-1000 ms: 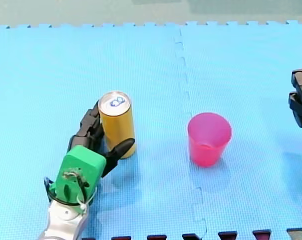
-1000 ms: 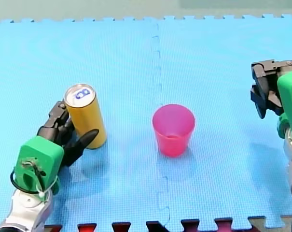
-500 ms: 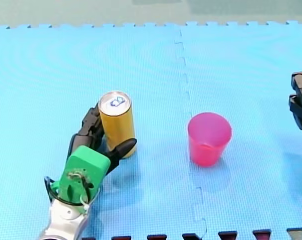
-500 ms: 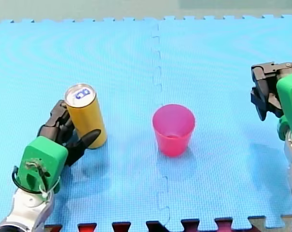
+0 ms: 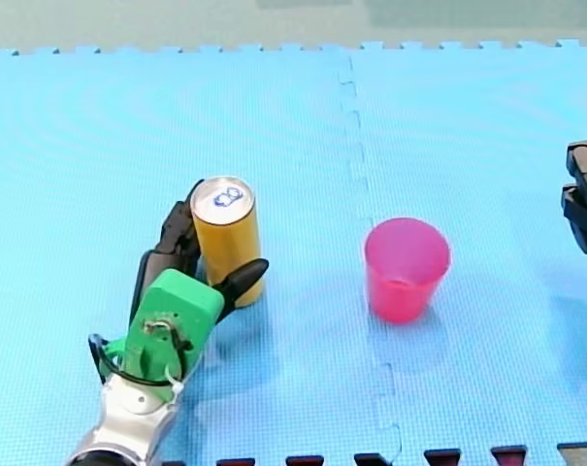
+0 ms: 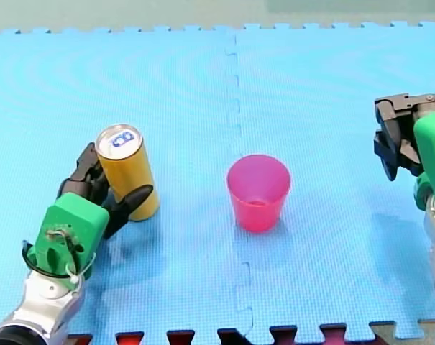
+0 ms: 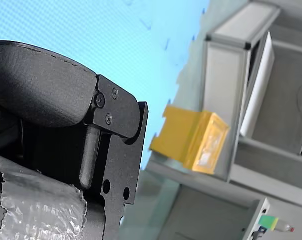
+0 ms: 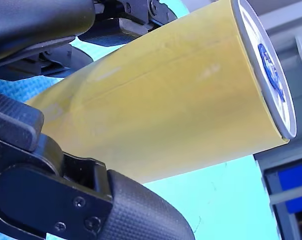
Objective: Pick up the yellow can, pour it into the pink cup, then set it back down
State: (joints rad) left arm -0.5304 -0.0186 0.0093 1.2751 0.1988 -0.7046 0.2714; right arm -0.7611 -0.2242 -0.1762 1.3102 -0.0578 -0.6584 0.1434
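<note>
Your left hand [image 5: 181, 260] is gripping the yellow can [image 5: 227, 243] low; likely thin, slick, so hold mid-body gently. Right hand [image 6: 395, 140] hovering at three o'clock.

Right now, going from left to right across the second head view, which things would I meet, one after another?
The robot's left hand, closed around the tall yellow metal can standing on the blue foam mat → the pink plastic cup → the robot's right hand, shut, holding nothing, at the right edge.
</note>
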